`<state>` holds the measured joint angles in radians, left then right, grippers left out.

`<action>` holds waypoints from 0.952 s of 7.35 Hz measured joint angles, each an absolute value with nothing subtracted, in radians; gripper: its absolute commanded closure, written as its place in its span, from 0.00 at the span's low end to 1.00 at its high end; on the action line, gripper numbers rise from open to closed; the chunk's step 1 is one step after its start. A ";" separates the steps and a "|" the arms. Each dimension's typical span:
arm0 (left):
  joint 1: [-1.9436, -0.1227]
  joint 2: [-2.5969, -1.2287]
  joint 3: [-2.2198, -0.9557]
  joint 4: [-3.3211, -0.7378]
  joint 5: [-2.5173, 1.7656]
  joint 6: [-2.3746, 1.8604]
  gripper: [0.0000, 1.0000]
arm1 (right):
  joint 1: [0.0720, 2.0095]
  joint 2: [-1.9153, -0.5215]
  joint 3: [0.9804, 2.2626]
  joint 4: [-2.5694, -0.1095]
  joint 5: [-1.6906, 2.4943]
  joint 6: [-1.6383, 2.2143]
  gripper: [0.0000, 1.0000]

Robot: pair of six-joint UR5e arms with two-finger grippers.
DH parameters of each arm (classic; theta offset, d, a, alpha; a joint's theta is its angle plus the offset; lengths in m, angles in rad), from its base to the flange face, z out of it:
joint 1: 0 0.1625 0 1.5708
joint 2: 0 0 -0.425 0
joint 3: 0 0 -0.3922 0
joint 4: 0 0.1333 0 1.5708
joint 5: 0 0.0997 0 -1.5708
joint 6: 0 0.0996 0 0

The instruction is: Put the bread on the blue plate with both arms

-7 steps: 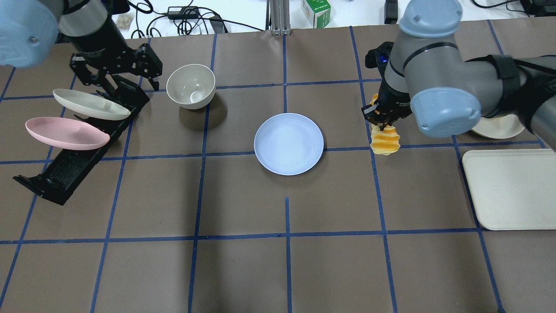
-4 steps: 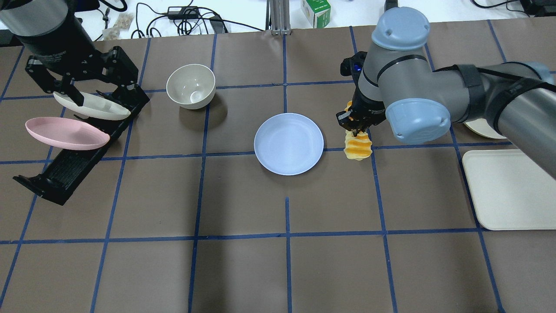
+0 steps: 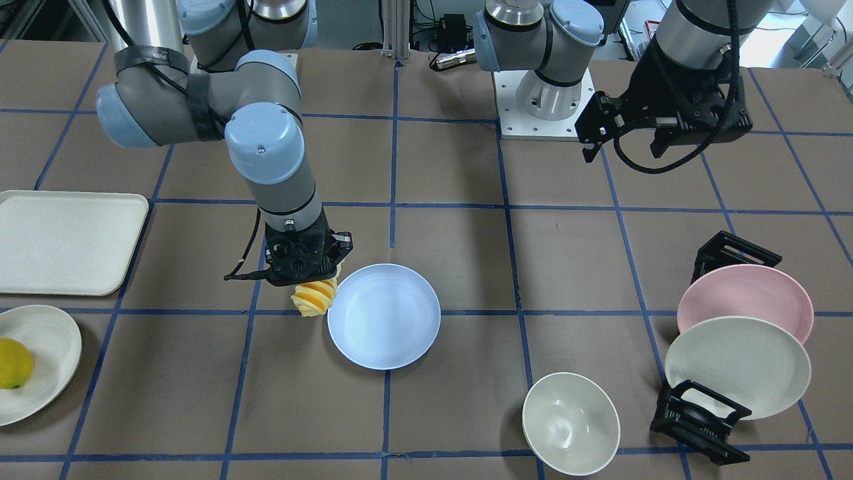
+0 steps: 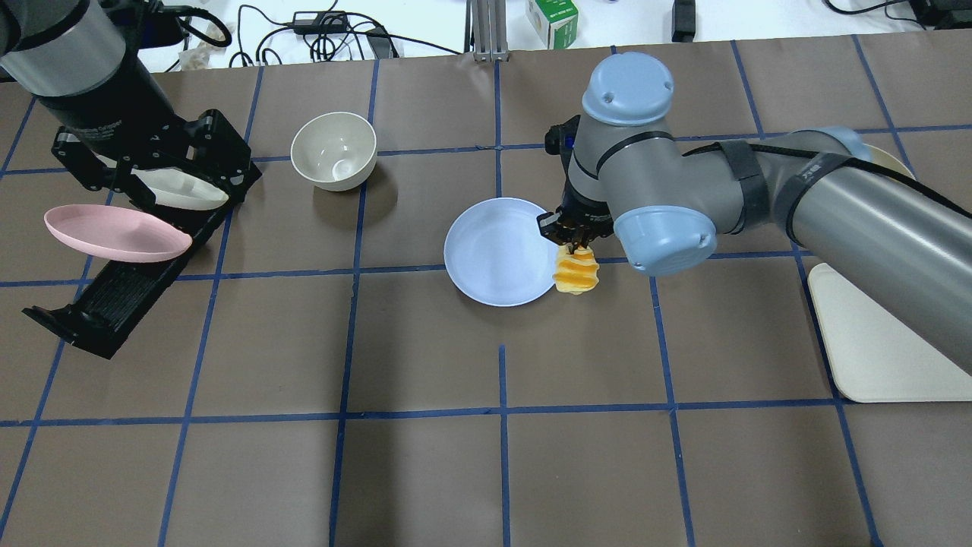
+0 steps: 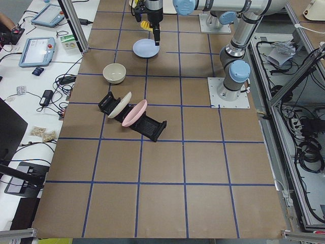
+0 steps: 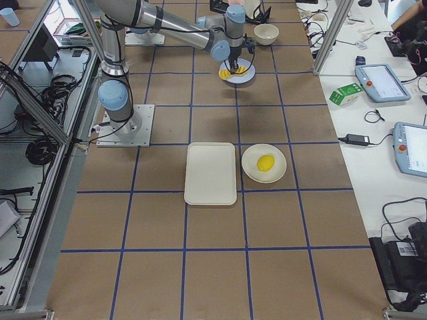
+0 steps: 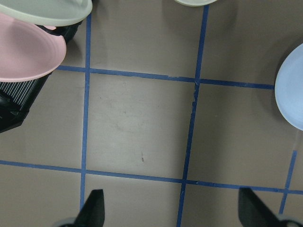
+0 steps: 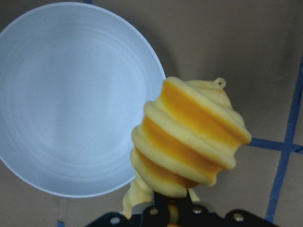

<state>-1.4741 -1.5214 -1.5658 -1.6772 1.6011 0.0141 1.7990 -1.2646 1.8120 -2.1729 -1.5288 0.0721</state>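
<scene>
The bread (image 4: 575, 273), pale yellow with orange stripes, hangs end-down from my right gripper (image 4: 573, 245), which is shut on its upper end. It hovers at the right rim of the blue plate (image 4: 493, 251), partly over the edge. In the right wrist view the bread (image 8: 189, 137) overlaps the plate's (image 8: 71, 104) rim. In the front view the bread (image 3: 315, 298) sits beside the plate (image 3: 383, 317). My left gripper (image 4: 152, 178) is open and empty above bare table, to the right of the dish rack. Its fingertips (image 7: 94, 208) stand wide apart.
A black dish rack (image 4: 114, 296) at the left holds a pink plate (image 4: 114, 232) and a cream plate (image 4: 186, 194). A cream bowl (image 4: 334, 150) stands behind and left of the blue plate. A cream tray (image 4: 881, 342) and a cream plate (image 3: 46, 373) with a lemon (image 3: 13, 363) lie at the right.
My right arm has carried the bread leftward from well right of the blue plate to its right rim. My left arm has drawn back toward its base, still open.
</scene>
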 measured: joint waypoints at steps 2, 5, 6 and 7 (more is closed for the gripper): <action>-1.486 -1.501 -1.605 -1.675 1.606 0.017 0.00 | 1.850 -1.180 1.758 -2.270 -1.527 0.131 1.00; -1.488 -1.496 -1.614 -1.674 1.610 0.020 0.00 | 1.866 -1.046 1.621 -2.258 -1.503 0.152 1.00; -1.488 -1.496 -1.615 -1.675 1.611 0.020 0.00 | 1.872 -1.035 1.611 -2.234 -1.501 0.169 0.99; -1.488 -1.496 -1.615 -1.674 1.612 0.020 0.00 | 1.878 -1.041 1.607 -2.189 -1.500 0.179 0.97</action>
